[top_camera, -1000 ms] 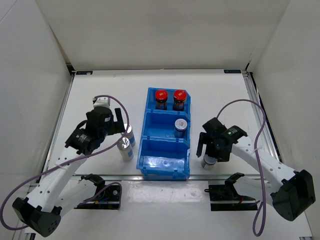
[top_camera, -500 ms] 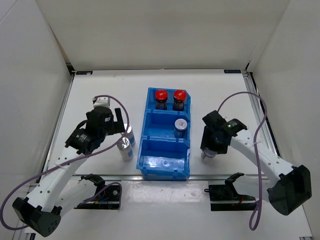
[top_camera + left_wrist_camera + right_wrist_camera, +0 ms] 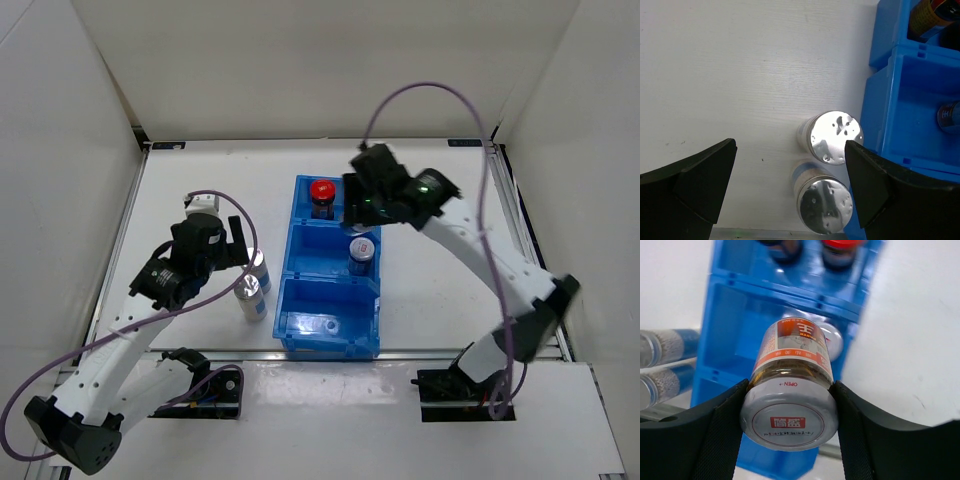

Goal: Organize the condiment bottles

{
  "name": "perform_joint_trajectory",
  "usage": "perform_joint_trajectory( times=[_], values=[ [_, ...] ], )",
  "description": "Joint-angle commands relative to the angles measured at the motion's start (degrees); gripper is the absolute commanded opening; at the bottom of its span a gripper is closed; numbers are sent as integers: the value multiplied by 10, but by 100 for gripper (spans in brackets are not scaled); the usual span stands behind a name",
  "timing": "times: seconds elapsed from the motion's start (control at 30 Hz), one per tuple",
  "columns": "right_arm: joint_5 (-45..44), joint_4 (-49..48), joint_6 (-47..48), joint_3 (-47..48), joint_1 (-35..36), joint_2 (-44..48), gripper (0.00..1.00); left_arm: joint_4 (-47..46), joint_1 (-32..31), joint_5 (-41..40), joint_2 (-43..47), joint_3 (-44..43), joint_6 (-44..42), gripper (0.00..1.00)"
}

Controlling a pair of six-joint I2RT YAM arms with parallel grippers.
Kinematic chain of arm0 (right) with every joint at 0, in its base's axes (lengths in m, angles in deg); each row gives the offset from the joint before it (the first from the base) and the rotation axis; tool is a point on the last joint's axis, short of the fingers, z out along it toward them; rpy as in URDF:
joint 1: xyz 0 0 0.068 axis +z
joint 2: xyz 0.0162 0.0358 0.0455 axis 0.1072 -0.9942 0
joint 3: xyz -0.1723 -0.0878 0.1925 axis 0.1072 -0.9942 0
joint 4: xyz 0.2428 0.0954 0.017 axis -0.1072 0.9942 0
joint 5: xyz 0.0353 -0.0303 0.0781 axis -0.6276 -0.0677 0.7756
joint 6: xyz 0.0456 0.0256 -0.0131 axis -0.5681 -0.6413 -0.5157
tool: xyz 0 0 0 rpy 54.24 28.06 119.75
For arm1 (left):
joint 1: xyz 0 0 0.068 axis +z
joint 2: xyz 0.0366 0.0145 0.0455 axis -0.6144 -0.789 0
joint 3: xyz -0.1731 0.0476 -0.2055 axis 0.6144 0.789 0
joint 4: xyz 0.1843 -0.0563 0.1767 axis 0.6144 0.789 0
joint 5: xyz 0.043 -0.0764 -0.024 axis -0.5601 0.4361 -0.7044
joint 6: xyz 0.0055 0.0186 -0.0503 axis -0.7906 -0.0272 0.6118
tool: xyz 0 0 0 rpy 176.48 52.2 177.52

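My right gripper (image 3: 788, 415) is shut on a condiment bottle (image 3: 790, 390) with a red-marked silver cap. It hangs over the blue bin (image 3: 330, 325), near the back and middle compartments, under the gripper (image 3: 364, 210). One red-capped dark bottle (image 3: 322, 192) shows in the back compartment; the arm hides whatever stands beside it. Another red-marked silver-capped bottle (image 3: 362, 250) stands in the middle compartment. Two plain silver-topped bottles (image 3: 835, 137) (image 3: 824, 205) stand on the table just left of the bin. My left gripper (image 3: 790, 170) is open above them, touching neither.
The bin's front compartment (image 3: 328, 322) holds nothing. White walls enclose the table on three sides. In the right wrist view the two silver-topped bottles (image 3: 657, 365) show at the left, beside the bin (image 3: 735, 330).
My right gripper has shut on the bottle that stood right of the bin, lifted it and carried it back and left over the bin. The left arm has not moved.
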Motion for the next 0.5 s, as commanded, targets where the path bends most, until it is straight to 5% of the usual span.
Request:
perform_joint_trajectory(
  times=[0.0,0.37,0.47],
  values=[
    [-19,-34,42,71,52,-97,1,-2,3,-17,6,-1,2,100],
    [16,-45,54,142,57,-332,9,3,3,-11,-6,-1,2,100],
    [16,-45,54,142,57,-364,29,3,3,-6,-18,-1,2,100]
  ],
)
